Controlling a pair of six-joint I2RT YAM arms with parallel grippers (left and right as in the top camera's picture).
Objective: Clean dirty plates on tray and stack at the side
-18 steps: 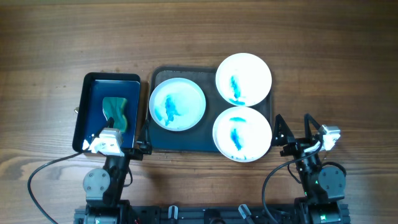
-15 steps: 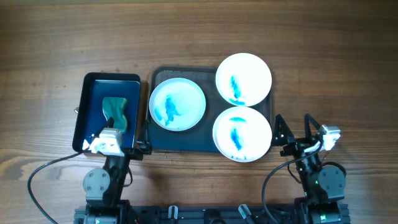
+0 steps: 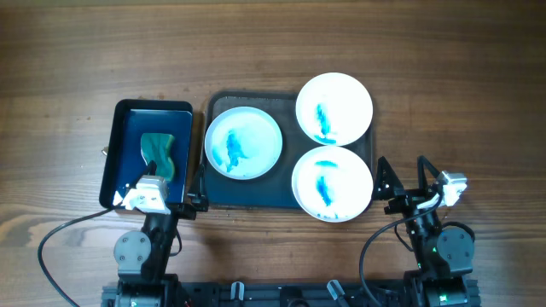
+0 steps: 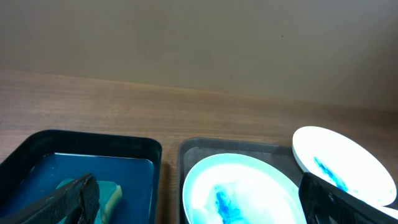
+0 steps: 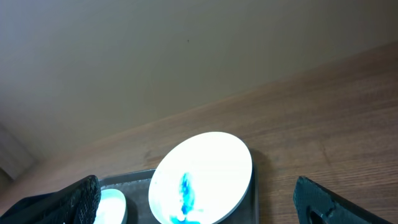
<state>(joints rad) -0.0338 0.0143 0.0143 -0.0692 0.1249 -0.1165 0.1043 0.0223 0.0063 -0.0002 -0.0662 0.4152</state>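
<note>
Overhead shows nothing cleaned yet: all three plates [image 3: 243, 142] lie smeared on the tray [image 3: 256, 192] mid-surface, none stacked aside. The left gripper [image 3: 175, 177] at 7 o'clock and the right gripper [image 3: 401, 183] at 5 o'clock hold their jaws apart, empty.

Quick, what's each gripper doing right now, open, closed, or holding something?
Left gripper: open, holding nothing.
Right gripper: open, holding nothing.
</note>
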